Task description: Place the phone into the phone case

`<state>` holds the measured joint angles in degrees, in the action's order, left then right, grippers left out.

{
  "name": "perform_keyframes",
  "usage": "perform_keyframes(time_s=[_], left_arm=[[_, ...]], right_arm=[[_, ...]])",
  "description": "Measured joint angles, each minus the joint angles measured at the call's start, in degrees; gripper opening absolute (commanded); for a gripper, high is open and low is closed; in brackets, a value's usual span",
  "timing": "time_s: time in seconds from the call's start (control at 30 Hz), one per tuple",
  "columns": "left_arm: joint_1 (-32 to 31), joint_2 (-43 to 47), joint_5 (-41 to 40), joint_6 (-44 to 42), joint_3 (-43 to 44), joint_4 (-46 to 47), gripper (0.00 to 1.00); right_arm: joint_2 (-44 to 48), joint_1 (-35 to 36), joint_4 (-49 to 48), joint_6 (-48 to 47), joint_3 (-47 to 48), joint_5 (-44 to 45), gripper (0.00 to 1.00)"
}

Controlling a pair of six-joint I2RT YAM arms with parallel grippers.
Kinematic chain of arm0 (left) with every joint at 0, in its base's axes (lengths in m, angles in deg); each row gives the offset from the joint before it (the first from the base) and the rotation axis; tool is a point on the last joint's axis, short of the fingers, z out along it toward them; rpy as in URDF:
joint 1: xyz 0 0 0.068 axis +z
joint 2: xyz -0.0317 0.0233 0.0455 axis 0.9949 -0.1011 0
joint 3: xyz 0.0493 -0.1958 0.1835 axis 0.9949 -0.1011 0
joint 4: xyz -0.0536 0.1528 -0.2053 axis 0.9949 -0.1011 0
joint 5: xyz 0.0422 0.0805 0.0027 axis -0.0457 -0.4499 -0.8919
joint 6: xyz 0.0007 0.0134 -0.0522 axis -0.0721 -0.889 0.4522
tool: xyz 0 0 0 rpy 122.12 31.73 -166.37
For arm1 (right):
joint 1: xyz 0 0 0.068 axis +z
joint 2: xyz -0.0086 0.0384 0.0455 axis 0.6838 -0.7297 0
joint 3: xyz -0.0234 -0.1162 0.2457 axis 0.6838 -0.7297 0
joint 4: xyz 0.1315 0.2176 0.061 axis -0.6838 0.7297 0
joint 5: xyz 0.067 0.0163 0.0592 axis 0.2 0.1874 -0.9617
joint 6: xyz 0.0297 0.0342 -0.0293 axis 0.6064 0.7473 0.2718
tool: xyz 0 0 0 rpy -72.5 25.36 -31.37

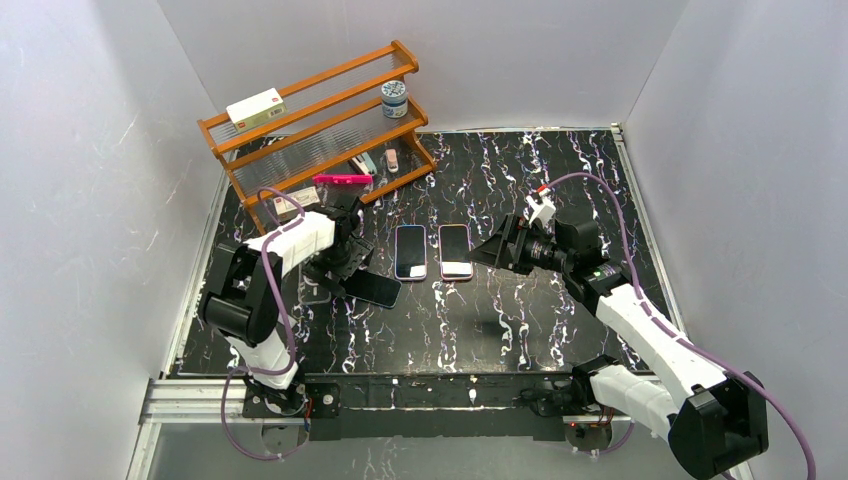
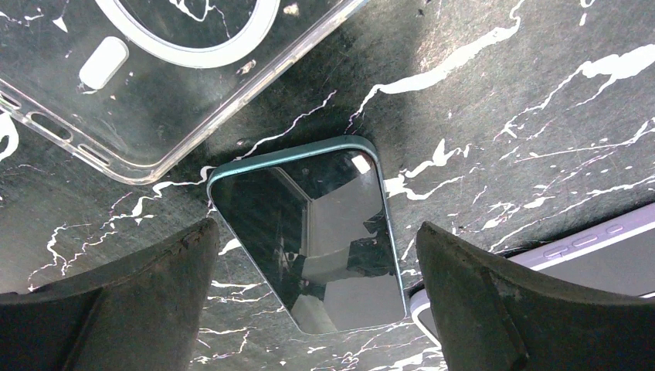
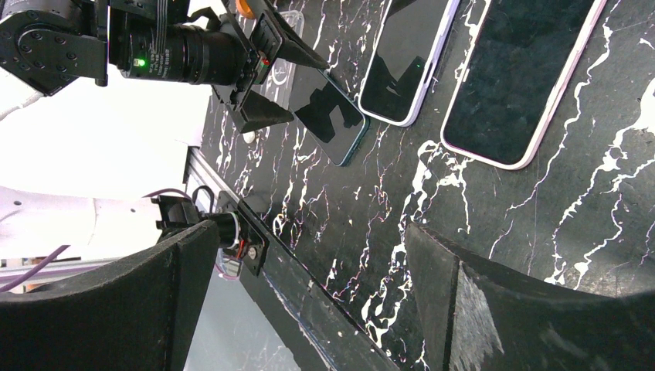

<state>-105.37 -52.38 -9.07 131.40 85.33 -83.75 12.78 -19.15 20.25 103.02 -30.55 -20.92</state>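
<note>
Two grippers spread wide, nothing held.
Your left gripper (image 2: 317, 236) hangs over the teal phone (image 2: 309, 232) on the worktop (image 1: 500, 330), just beside the clear case (image 2: 154, 100); your right gripper (image 3: 309, 232) hangs apart.

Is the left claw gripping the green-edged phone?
No, the left gripper has its fingers wide apart on either side of the phone, which lies flat on the table, untouched.

There's the phone (image 2: 309, 239) flat on the table (image 1: 520, 320), the case (image 2: 116, 93) just beside it on its left. The second phone (image 1: 410, 252) and third phone (image 1: 455, 251) lie side by side, right of it and farther back. The rack (image 1: 320, 130) stands behind everything, far left.
</note>
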Motion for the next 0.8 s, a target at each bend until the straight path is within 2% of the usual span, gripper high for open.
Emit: perform_keyframes(time_s=[0.27, 0.37, 0.43, 0.6, 0.8], left_arm=[[-0.17, -0.81, 0.00, 1.64, -0.81, -0.07, 0.93], [-0.31, -0.92, 0.02, 1.79, -1.40, 0.07, 0.90], [-0.37, -1.05, 0.04, 1.88, -1.53, 0.09, 0.85], [-0.63, -0.98, 0.07, 1.75, -1.86, -0.11, 0.64], [-2.03, 0.90, 0.09, 0.52, -3.85, 0.20, 0.57]], right_arm=[[0.02, 0.00, 0.00, 0.07, 0.00, -0.02, 0.98], [0.02, 0.00, -0.02, 0.20, 0.00, -0.07, 0.98], [0.02, 0.00, -0.02, 0.24, -0.02, -0.09, 0.97], [0.02, 0.20, -0.63, 0.96, -0.33, -0.42, 0.93], [-2.38, 5.38, -3.80, 3.45, -1.20, -0.17, 0.86]])
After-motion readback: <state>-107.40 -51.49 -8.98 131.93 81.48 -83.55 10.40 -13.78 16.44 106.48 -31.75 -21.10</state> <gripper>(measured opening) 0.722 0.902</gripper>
